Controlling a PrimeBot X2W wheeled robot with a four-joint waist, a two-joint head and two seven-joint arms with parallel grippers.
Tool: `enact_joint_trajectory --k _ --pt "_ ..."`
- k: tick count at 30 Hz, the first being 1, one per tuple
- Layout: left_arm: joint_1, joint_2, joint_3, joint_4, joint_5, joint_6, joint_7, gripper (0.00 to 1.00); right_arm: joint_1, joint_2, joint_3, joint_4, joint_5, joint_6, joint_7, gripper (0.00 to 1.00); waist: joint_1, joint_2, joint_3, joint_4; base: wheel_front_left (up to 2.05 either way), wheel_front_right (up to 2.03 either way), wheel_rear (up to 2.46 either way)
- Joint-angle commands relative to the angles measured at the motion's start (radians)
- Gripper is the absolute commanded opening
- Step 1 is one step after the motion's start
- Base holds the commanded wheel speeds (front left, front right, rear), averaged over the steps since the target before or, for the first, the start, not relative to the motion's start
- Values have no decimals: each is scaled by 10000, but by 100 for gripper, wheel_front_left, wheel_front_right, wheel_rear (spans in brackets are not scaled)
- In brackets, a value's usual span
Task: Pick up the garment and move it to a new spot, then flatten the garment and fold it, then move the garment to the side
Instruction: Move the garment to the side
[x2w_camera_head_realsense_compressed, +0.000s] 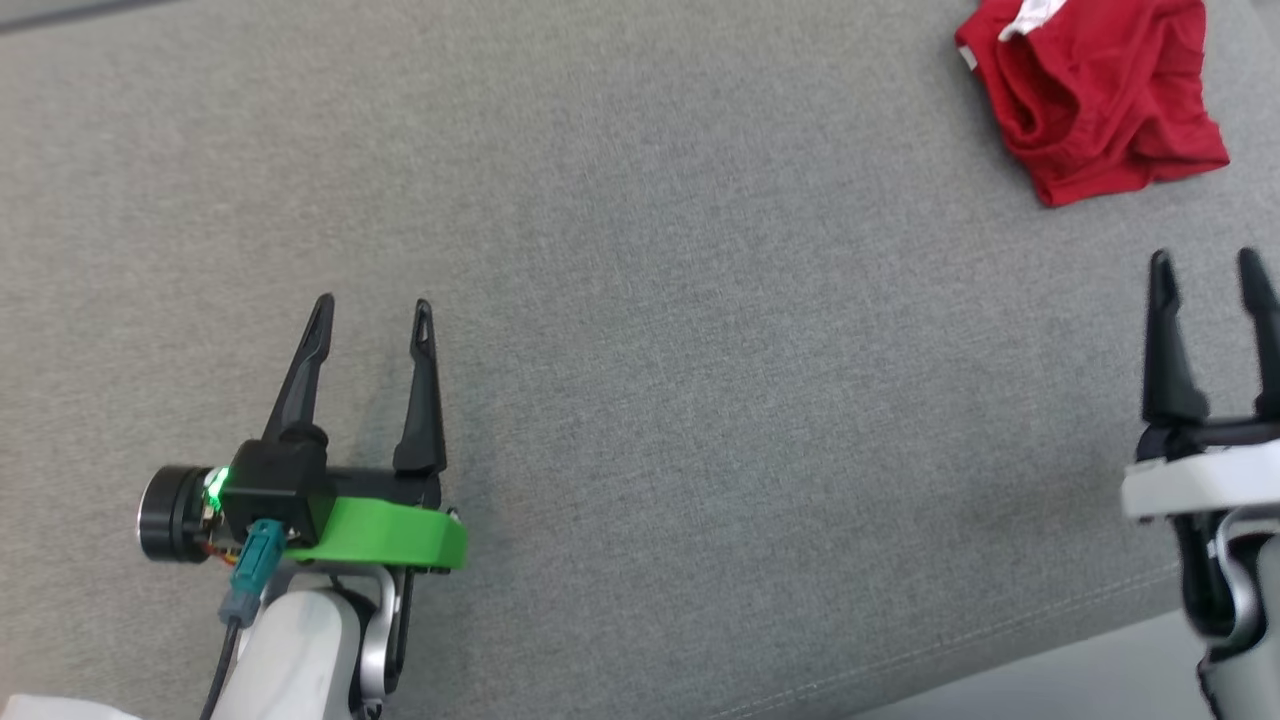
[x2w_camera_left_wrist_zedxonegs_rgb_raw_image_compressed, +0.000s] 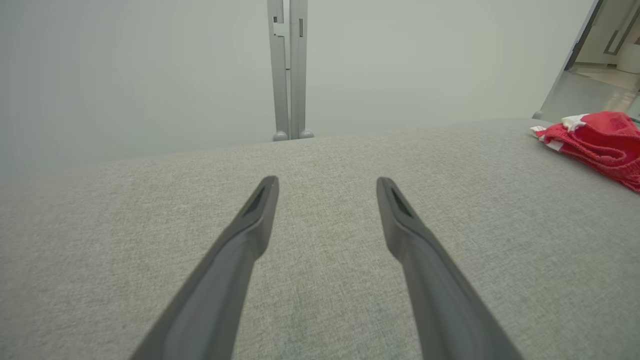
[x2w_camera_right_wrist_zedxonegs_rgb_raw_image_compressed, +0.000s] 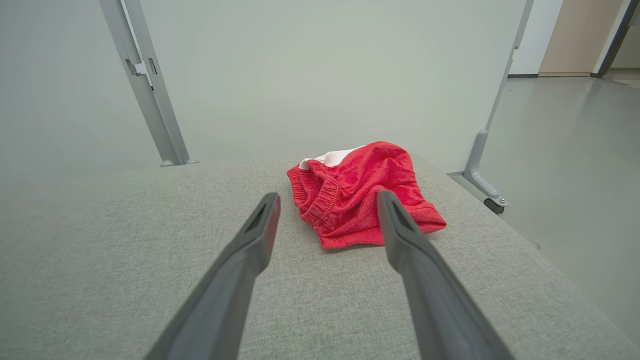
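Observation:
The garment (x2w_camera_head_realsense_compressed: 1095, 95) is red with a white patch and an elastic band, lying loosely folded at the far right of the grey cushion (x2w_camera_head_realsense_compressed: 650, 330). My right gripper (x2w_camera_head_realsense_compressed: 1210, 262) stands open just short of it, holding nothing. In the right wrist view the garment (x2w_camera_right_wrist_zedxonegs_rgb_raw_image_compressed: 362, 195) lies ahead of the right gripper (x2w_camera_right_wrist_zedxonegs_rgb_raw_image_compressed: 328, 199), apart from the fingertips. My left gripper (x2w_camera_head_realsense_compressed: 372, 307) is open over bare fabric at the lower left. In the left wrist view the left gripper (x2w_camera_left_wrist_zedxonegs_rgb_raw_image_compressed: 327, 184) points across the cushion, and the garment (x2w_camera_left_wrist_zedxonegs_rgb_raw_image_compressed: 597, 142) shows at the far right.
A pale partition panel with grey metal posts (x2w_camera_right_wrist_zedxonegs_rgb_raw_image_compressed: 150, 90) stands behind the cushion. The cushion's right edge (x2w_camera_right_wrist_zedxonegs_rgb_raw_image_compressed: 525, 260) drops to a grey floor (x2w_camera_right_wrist_zedxonegs_rgb_raw_image_compressed: 575, 165), where a post foot (x2w_camera_right_wrist_zedxonegs_rgb_raw_image_compressed: 487, 187) rests. The cushion's front edge (x2w_camera_head_realsense_compressed: 1000, 655) runs at the lower right.

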Motion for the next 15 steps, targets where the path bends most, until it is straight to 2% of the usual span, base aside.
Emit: enact_joint_trajectory --k 1,6,15 --pt "267 26 106 66 -111 88 -82 100 317 153 108 -222 -68 -11 -40 100 0 0 -928 370 0 0 0" --pt "762 -14 310 306 -334 249 -207 100 1182 581 530 -951 -302 -12 -41 100 0 0 -1505 962 0 0 0" --pt "1654 82 568 648 -606 386 -378 100 2223 882 790 -1591 -681 -12 329 100 0 0 -2507 2024 0 0 0"
